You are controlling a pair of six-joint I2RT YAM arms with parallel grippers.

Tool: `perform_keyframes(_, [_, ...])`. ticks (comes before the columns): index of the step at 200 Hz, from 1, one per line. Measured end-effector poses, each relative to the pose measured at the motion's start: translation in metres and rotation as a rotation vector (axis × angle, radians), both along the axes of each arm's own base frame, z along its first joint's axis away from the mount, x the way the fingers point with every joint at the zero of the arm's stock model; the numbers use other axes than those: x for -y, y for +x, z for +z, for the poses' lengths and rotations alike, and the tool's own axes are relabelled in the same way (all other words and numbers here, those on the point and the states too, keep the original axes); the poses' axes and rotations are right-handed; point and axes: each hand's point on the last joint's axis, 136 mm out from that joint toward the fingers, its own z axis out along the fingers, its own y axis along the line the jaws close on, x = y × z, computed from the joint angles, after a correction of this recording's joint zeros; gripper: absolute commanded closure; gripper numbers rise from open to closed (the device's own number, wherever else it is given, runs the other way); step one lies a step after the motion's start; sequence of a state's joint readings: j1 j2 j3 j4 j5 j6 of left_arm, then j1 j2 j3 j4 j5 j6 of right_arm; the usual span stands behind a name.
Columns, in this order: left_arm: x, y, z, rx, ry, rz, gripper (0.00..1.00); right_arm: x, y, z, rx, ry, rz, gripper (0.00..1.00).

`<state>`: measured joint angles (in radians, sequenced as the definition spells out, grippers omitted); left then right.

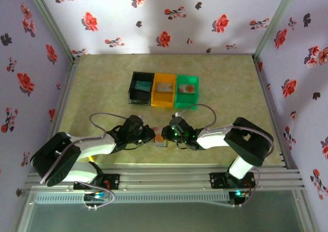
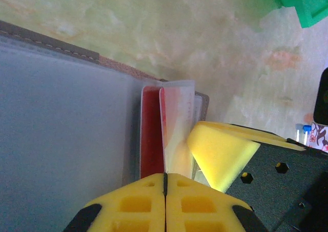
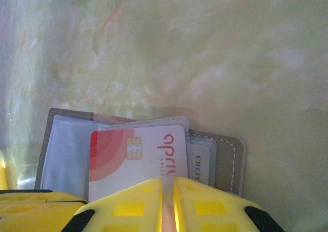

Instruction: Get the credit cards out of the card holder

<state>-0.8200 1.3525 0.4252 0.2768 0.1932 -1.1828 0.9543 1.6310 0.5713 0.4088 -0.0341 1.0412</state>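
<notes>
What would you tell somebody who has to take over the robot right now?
Left hand: shut at the edge of the clear sleeves, next to the red card; what exactly it pinches is unclear.
Right hand: shut on the card holder, on the sleeve holding the pale card.
Things: the holder is open between both hands, near the front of the table. The red and pale cards sit in their sleeves.
Done: holder open and gripped.
Left: slide every card out.
</notes>
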Motion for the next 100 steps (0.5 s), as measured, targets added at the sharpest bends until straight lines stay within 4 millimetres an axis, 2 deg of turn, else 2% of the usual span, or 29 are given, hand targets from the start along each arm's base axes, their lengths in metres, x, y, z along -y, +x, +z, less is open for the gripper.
perform_keyframes(6, [0.0000,-0.0001,-0.0001,0.000,0.000,0.000,1.00,0.0000,0.0000,0.0000,0.000,0.000,0.000,0.84])
perform_keyframes(70, [-0.0002,-0.0001,0.0000,0.000,0.001,0.000,1.00,-0.0001,0.0005,0.0001,0.001,0.002,-0.002,0.84])
perform_keyframes(100, [-0.0010,-0.0004,0.0076,0.020,-0.006,-0.006,1.00,-0.0015,0.0010,0.0018,0.002,0.013,-0.001,0.84])
